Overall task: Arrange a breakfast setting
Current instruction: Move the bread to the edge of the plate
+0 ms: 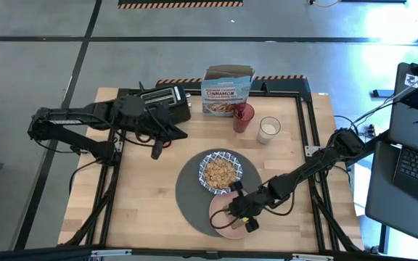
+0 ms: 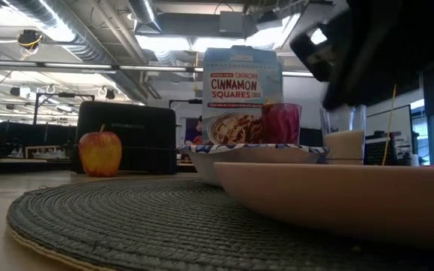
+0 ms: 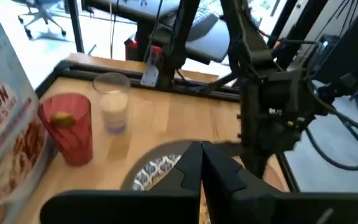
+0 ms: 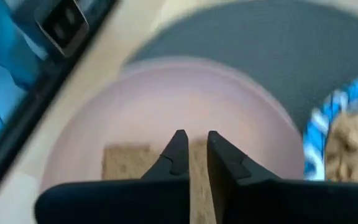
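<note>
Right claw [image 1: 239, 215]: hanging low over the salmon-pink plate [image 1: 222, 226] at the tabletop's [image 1: 151, 203] near edge, fingers nearly together around the edge of a tan toast slice [image 4: 194, 171] lying on the plate; whether they are actually pinching it cannot be told.

Left claw [image 1: 157, 151]: waiting above the tabletop's left half, fingers closed, carrying nothing.

Round dark-grey mat [image 1: 191, 192]: lying at centre, bearing the blue-and-white patterned bowl [image 1: 220, 172], which is holding cereal; the plate is overlapping the mat's near rim, just beside the bowl.

Red tumbler [image 1: 243, 117] and milk glass [image 1: 268, 130]: standing side by side at the far right.

Cereal box [image 1: 225, 92] and black toaster [image 1: 167, 101]: sitting along the far edge.

Red apple [image 2: 100, 153]: standing in front of the toaster.
</note>
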